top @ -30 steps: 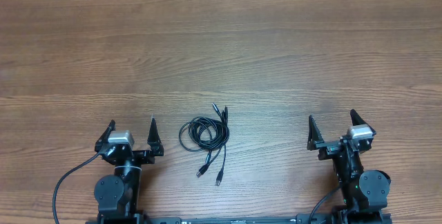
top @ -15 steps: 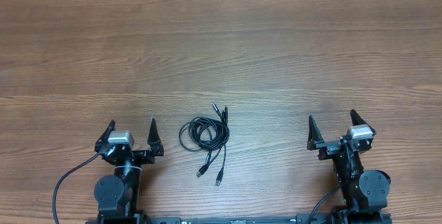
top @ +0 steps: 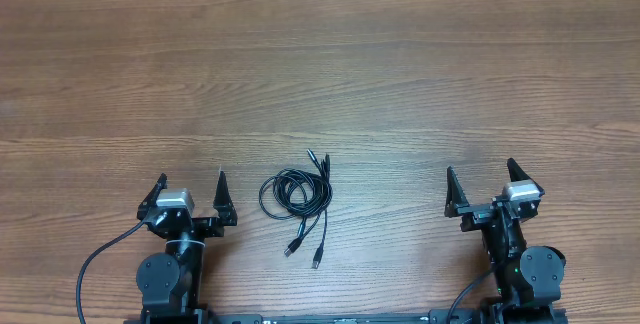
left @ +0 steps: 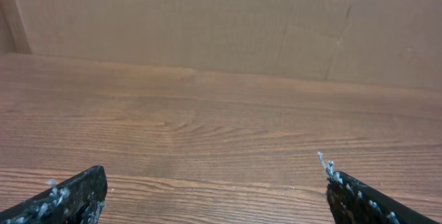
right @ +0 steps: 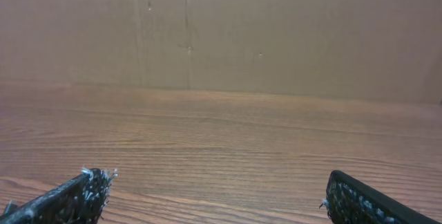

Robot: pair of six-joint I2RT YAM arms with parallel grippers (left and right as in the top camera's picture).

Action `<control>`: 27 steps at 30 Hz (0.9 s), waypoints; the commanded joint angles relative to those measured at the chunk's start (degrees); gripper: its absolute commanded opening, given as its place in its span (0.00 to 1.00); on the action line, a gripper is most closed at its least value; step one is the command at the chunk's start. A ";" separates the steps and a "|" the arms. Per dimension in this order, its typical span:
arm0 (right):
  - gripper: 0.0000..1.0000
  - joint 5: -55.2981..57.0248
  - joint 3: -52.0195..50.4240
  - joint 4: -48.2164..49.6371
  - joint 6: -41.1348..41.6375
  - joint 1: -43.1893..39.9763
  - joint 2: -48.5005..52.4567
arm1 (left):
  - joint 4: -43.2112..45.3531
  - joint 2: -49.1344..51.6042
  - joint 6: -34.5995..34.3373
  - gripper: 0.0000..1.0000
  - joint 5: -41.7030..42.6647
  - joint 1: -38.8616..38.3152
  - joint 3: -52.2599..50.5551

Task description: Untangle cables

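Observation:
The cables [top: 296,196] lie as a small black coiled bundle on the wooden table, near its front edge and between the arms, nearer the left one, with plug ends poking out toward the back and the front. My left gripper [top: 191,186] stands open to the left of the bundle, a short gap away, holding nothing. Farther off to the right, my right gripper [top: 480,179] is open too, and empty. Both wrist views show only bare wood between wide-spread fingertips [left: 76,193] [right: 359,200]; the cables are out of those views.
The wooden table [top: 400,84] stretches back to a brown cardboard wall [left: 207,23]. The arm bases sit at the front edge, with a thick black arm cable [top: 90,269] looping at the front left.

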 commanded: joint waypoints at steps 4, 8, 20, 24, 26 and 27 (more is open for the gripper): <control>1.00 0.35 -0.57 0.17 -0.09 -0.20 -0.52 | 0.09 -0.46 0.39 0.99 0.28 0.28 -0.24; 1.00 0.35 -0.57 0.17 -0.09 -0.20 -0.52 | 0.15 -0.46 -1.49 1.00 2.71 0.28 -0.17; 1.00 0.35 -0.57 0.17 -0.09 -0.20 -0.52 | -8.39 0.02 -2.54 1.00 7.41 0.24 4.90; 1.00 0.35 -0.57 0.17 -0.09 -0.20 -0.52 | -12.70 2.03 -1.81 1.00 7.17 0.24 9.94; 1.00 0.35 -0.57 0.17 -0.09 -0.20 -0.52 | -14.43 3.85 -1.33 0.99 7.19 0.24 12.76; 1.00 0.35 -0.57 0.17 -0.09 -0.20 -0.52 | -15.30 4.90 -1.18 1.00 7.19 0.24 14.21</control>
